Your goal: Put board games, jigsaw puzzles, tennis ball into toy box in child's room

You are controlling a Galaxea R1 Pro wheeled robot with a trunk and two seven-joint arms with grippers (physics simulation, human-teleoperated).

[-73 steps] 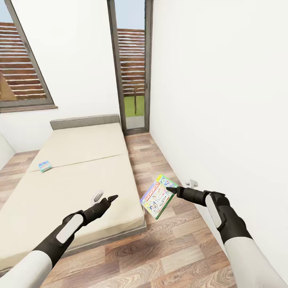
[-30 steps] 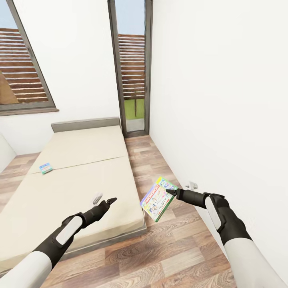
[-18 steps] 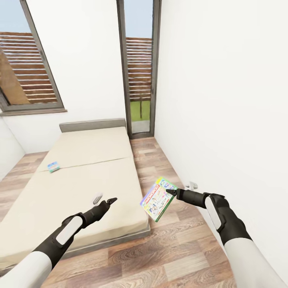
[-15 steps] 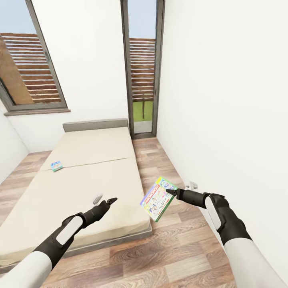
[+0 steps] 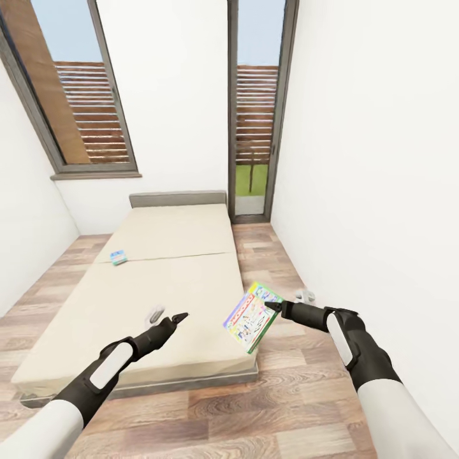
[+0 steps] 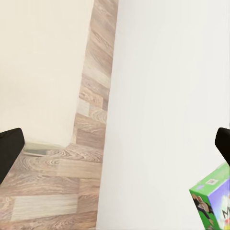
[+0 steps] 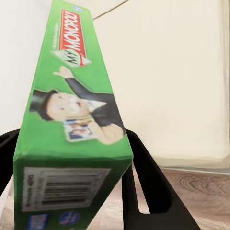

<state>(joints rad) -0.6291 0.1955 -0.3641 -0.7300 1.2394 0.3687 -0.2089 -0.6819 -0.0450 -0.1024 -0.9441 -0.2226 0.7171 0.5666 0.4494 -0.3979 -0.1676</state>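
Beside the bed's (image 5: 159, 299) foot corner, over the floor, the right tool (image 5: 273, 306) pinches the Monopoly box (image 5: 251, 315) by one edge; it looks light, stiff and smooth-sided. Left tool (image 5: 167, 315) hangs spread, empty. A blue box (image 5: 118, 257) lies near the bed's left edge.

The floor (image 5: 280, 408) was grained wood plank, the mattress (image 5: 159, 287) matt beige cloth, the Monopoly box (image 7: 72, 120) glossy printed card

We are in a home bedroom: a low bed (image 5: 159, 280), wood-plank floor (image 5: 287, 395), white walls and tall dark-framed windows (image 5: 256, 108).
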